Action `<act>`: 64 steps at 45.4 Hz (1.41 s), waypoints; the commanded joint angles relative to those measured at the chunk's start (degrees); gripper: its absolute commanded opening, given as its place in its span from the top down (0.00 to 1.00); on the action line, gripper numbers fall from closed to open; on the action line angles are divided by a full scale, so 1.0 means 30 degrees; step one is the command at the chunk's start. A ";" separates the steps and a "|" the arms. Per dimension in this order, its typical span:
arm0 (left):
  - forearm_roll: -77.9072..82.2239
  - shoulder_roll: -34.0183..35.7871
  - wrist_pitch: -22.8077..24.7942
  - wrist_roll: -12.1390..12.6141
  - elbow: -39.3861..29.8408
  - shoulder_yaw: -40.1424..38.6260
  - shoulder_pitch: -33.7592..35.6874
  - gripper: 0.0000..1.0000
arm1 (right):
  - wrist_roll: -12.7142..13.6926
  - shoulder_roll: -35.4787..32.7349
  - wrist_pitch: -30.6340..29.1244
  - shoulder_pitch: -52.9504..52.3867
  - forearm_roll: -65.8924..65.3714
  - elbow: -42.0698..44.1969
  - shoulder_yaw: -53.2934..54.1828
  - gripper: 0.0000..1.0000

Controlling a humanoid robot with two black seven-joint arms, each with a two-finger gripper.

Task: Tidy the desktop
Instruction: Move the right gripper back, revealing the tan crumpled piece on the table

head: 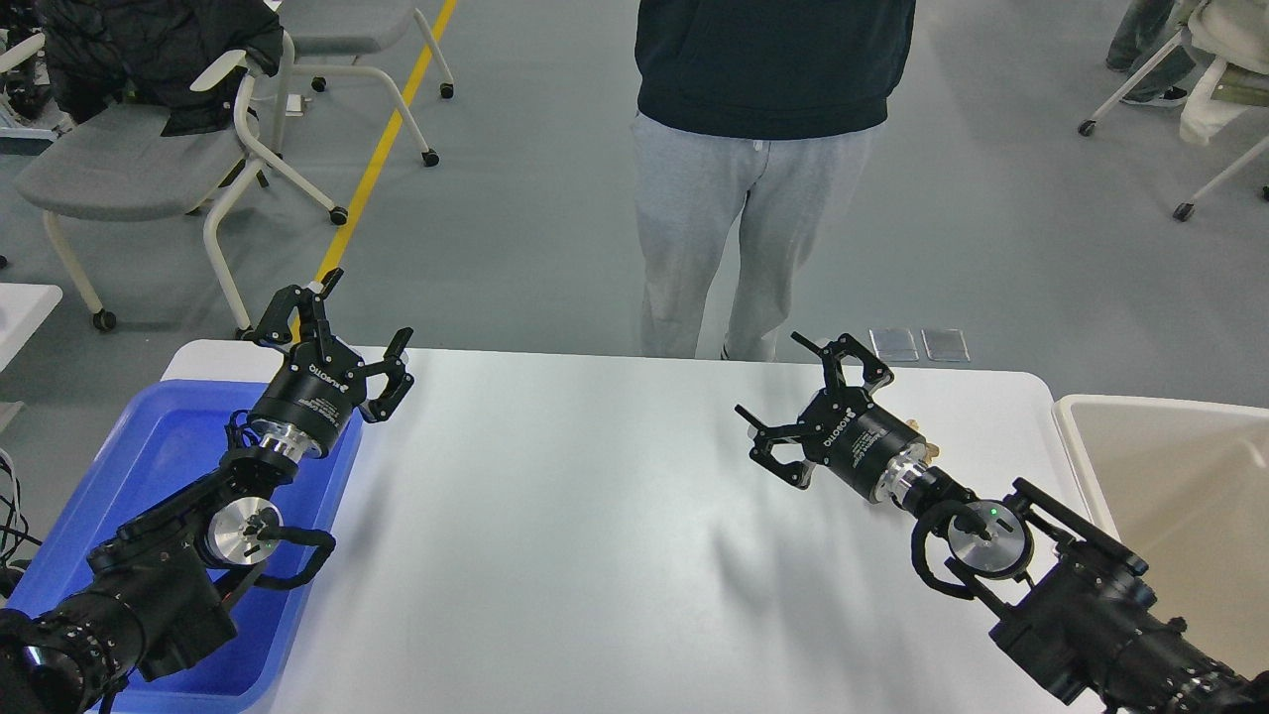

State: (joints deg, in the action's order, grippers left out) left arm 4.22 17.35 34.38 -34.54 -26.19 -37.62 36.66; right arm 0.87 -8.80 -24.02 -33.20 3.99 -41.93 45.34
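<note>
The floor [555, 198] is smooth grey, with a yellow line [382, 159] running across it at upper left. A grey chair [129, 169] on castors stands there, a dark jacket [149, 50] draped over its back. A person [763, 149] in grey trousers and dark top stands behind the table. More chair legs [1140, 89] show at upper right.

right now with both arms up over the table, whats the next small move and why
Probably hold both arms in place and wait. The desktop shows a crumpled tan item partly hidden behind the right gripper, the left gripper and right gripper are both open and hold nothing, and a person stands at the far edge. What lies in the blue tub or the beige tub cannot be told fully.
</note>
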 commanded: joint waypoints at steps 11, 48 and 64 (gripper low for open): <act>0.0000 0.0018 -0.0006 0.0029 0.0000 0.0002 0.0025 0.00 | 0.0002 0.0004 -0.0050 0.0052 -0.0013 -0.0055 0.0005 0.00; 0.0000 0.0018 -0.0006 0.0029 0.0000 0.0002 0.0025 0.00 | 0.0265 -0.4827 -0.0021 -0.1704 -0.0803 -0.3247 -0.1107 0.00; 0.0000 0.0018 0.0023 0.0029 0.0000 0.0002 0.0025 0.00 | 0.1115 -0.9720 -0.0080 -0.6536 -0.2091 -0.3952 -0.7431 0.00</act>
State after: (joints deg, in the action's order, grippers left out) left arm 4.22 17.40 34.36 -34.46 -26.19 -37.62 36.74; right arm 2.69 -28.42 -23.99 -43.52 0.72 -52.42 35.47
